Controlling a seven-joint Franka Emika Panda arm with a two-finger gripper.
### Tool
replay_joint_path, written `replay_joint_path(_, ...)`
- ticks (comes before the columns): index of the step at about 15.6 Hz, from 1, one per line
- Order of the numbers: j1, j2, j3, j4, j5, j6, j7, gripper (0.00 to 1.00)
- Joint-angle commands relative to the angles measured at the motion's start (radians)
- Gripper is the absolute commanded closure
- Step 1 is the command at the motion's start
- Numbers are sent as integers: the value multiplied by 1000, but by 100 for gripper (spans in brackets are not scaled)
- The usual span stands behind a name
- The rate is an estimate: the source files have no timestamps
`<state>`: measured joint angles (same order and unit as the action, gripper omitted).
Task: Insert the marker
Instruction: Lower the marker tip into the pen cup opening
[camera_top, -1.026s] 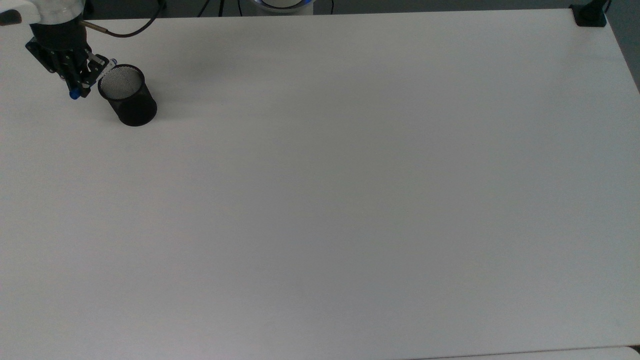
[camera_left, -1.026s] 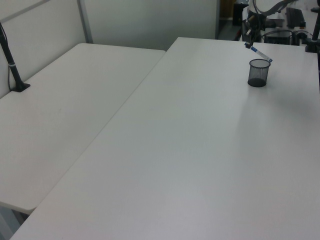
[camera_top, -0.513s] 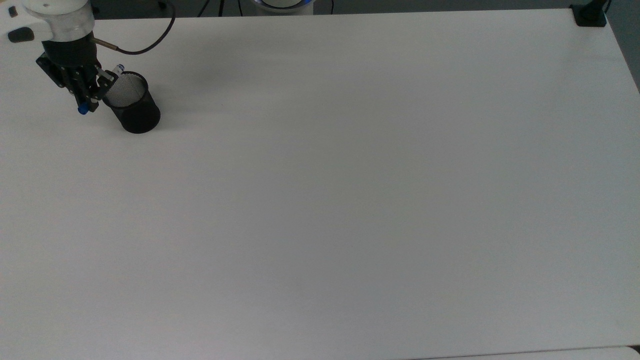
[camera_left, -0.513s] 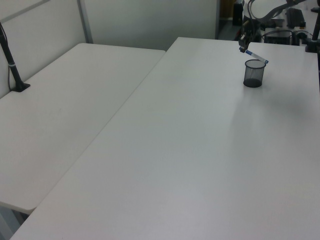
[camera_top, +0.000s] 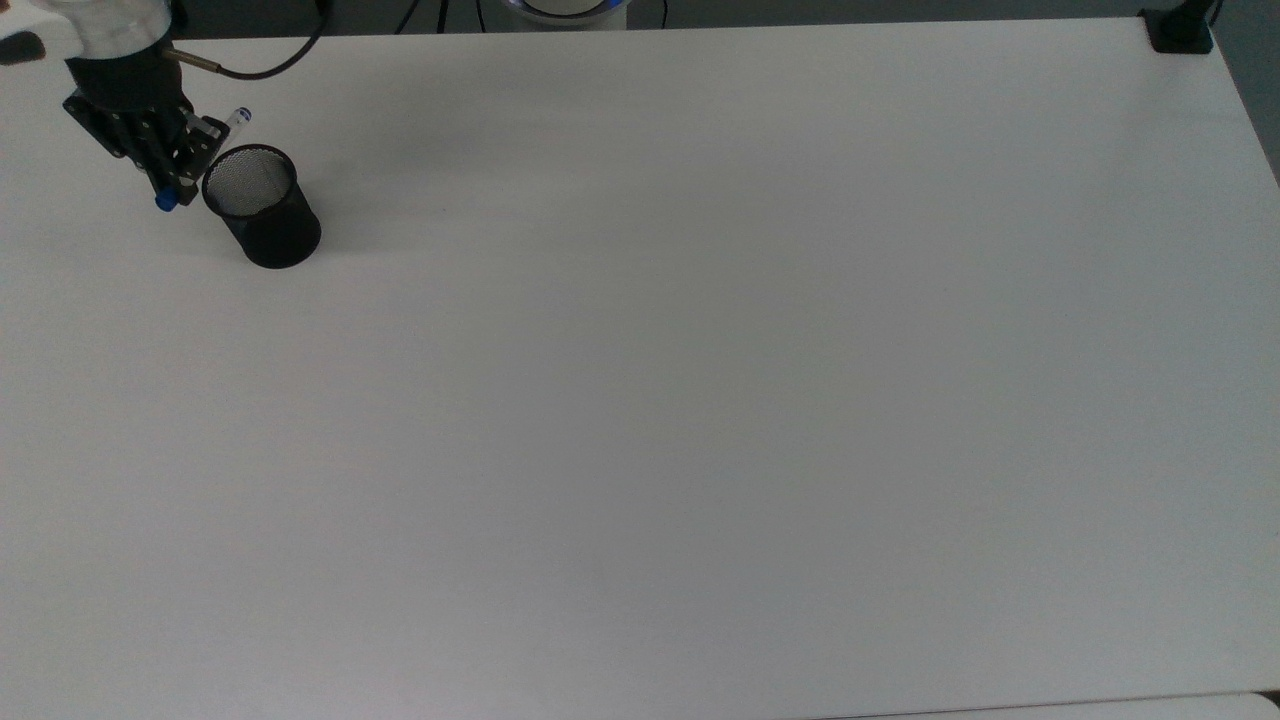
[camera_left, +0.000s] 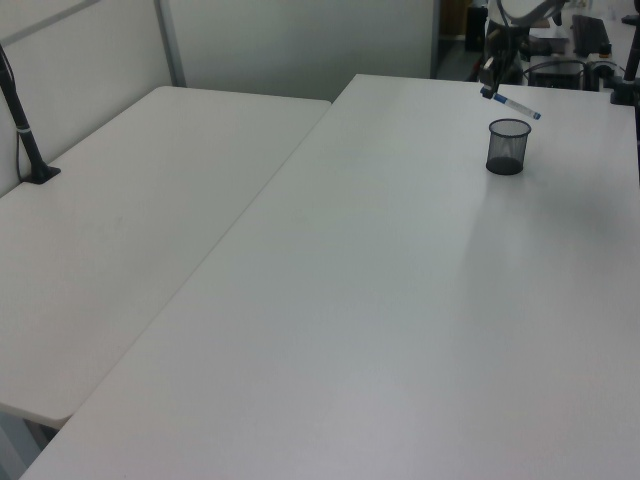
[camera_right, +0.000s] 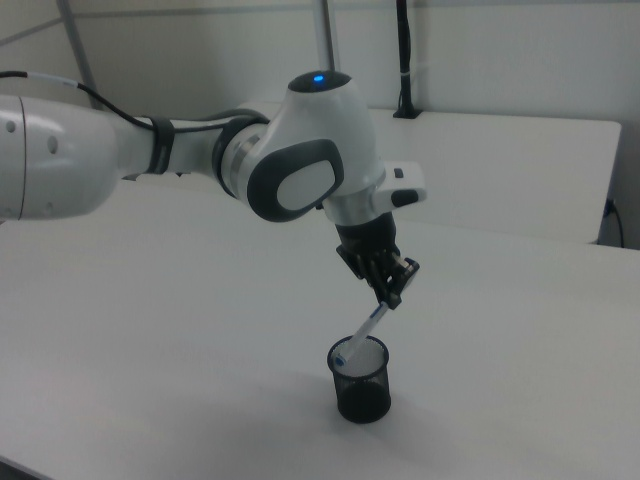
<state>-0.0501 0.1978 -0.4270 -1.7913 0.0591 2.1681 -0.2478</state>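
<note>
Black, my one gripper (camera_right: 395, 290) pinches one marker (camera_right: 366, 329), slanted, its low end above the rim of one mesh cup (camera_right: 361, 381) on the white table (camera_top: 700, 400). Since half a second ago I have lifted; the cup stayed put.

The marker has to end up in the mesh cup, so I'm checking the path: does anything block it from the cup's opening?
Nothing visible does. The gripper holds the marker tilted above the open, empty mesh cup.
</note>
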Motion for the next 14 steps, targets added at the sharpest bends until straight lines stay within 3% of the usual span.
replay_joint_path(1,4,-3,-9,21,48,-30,-41,100)
replay_joint_path(7,15,20,-7,-5,56,105,-30,100)
replay_joint_path(14,18,34,-4,-23,44,116,-47,100)
